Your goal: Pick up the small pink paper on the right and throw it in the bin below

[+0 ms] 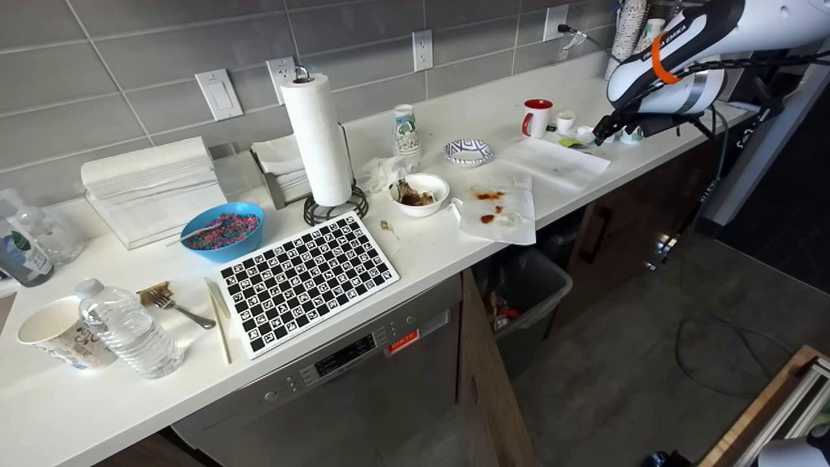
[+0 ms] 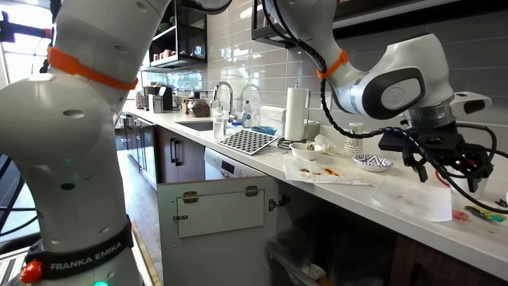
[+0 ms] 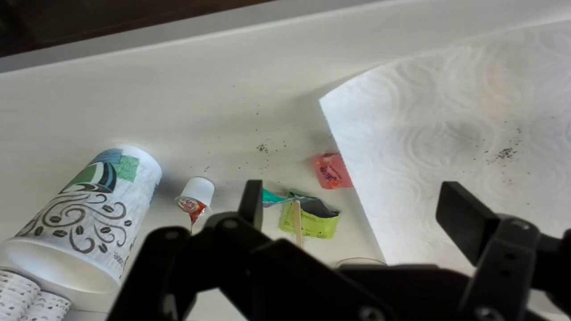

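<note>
The small pink paper (image 3: 331, 170) lies on the counter in the wrist view, one edge under or against the white paper sheet (image 3: 428, 111). It also shows in an exterior view (image 2: 459, 215) at the right; I cannot make it out in the opposite view. My gripper (image 3: 357, 209) is open and empty, its fingers wide apart above the counter. In an exterior view the gripper (image 2: 448, 179) hangs above the sheet and near the mug, apart from the pink paper. The dark bin (image 1: 563, 285) with its liner stands far below, under the counter; its rim also shows in an exterior view (image 2: 291, 268).
A green wrapper (image 3: 312, 225) with a wooden stick lies beside the pink paper. A paper cup (image 3: 102, 214) lies on its side and a small white cup (image 3: 198, 189) is nearby. A red-and-white mug (image 1: 537, 120) stands behind. The open cabinet door (image 2: 218, 250) stands beside the bin.
</note>
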Controlling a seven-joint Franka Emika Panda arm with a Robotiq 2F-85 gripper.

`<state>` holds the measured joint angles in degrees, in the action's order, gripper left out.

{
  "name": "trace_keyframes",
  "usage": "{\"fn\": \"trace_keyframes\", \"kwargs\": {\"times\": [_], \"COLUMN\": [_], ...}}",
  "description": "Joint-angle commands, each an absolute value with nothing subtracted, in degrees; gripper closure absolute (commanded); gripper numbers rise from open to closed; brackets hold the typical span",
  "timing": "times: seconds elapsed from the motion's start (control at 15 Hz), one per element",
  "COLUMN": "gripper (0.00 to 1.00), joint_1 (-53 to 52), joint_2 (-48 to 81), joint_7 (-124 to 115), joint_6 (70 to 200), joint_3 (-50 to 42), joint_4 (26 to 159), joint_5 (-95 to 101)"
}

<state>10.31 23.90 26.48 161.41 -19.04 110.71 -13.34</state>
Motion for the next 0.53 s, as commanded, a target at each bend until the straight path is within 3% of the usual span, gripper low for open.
{"fn": "trace_keyframes", "kwargs": {"times": [0.0, 0.47], "gripper": [0.0, 0.0], "joint_1": [16.7, 21.1], "joint_2": [27.2, 32.0], "joint_7": [22.0, 20.4], "joint_6": [157.6, 155.5], "joint_3": [-13.1, -8.4], "joint_4": [104.5, 98.7], "joint_5": [-9.5, -8.2]}}
